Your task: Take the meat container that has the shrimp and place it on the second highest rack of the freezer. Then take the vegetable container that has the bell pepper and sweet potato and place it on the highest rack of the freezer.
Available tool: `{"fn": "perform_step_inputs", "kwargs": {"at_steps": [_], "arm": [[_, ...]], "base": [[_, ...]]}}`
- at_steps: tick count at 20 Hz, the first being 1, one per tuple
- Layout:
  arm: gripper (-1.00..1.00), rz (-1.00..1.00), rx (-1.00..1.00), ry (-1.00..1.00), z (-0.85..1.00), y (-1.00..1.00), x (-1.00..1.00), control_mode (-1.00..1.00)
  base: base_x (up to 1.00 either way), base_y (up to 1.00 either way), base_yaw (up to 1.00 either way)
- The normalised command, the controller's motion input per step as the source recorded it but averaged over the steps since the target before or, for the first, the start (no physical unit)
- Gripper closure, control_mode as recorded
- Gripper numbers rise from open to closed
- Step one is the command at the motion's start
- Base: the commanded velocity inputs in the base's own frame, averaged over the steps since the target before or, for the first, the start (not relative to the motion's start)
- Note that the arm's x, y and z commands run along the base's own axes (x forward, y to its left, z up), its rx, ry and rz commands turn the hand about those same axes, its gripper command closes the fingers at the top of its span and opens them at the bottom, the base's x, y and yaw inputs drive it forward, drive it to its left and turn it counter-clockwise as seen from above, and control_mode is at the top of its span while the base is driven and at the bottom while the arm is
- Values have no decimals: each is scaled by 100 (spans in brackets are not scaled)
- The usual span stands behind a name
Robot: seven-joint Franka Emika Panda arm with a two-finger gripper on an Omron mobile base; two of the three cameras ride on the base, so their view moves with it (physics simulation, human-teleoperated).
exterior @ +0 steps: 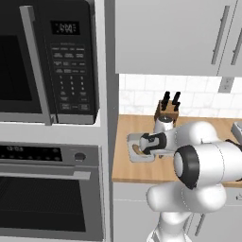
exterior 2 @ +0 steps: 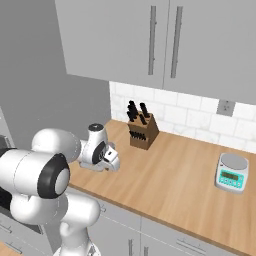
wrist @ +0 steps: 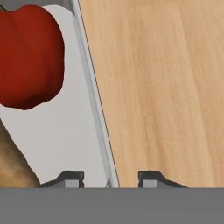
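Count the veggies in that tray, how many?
2: a red pepper at the tray's far end, a sweet potato nearer the tool. More may be hidden.

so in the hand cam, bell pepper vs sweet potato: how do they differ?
The bell pepper is glossy red and rounded; the sweet potato is matte tan-brown with a mottled skin. The pepper sits toward the top of the view, the sweet potato at the lower left, cut off by the edge. Both lie in the same light-grey vegetable container, whose rim runs between the open gripper fingertips.
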Motion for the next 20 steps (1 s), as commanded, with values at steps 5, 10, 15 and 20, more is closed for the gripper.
{"fn": "perform_step_inputs", "kwargs": {"at_steps": [5, 10, 15, 20], "arm": [[100, 0, 0, 0, 0, 0, 0, -100], [100, 0, 0, 0, 0, 0, 0, -100], [100, -1, 5, -4, 33, -9, -38, -100], [100, -4, 10, -12, 65, -23, -80, -100]], "base": [[0, 0, 0], [0, 0, 0], [0, 0, 0], [0, 0, 0]]}}
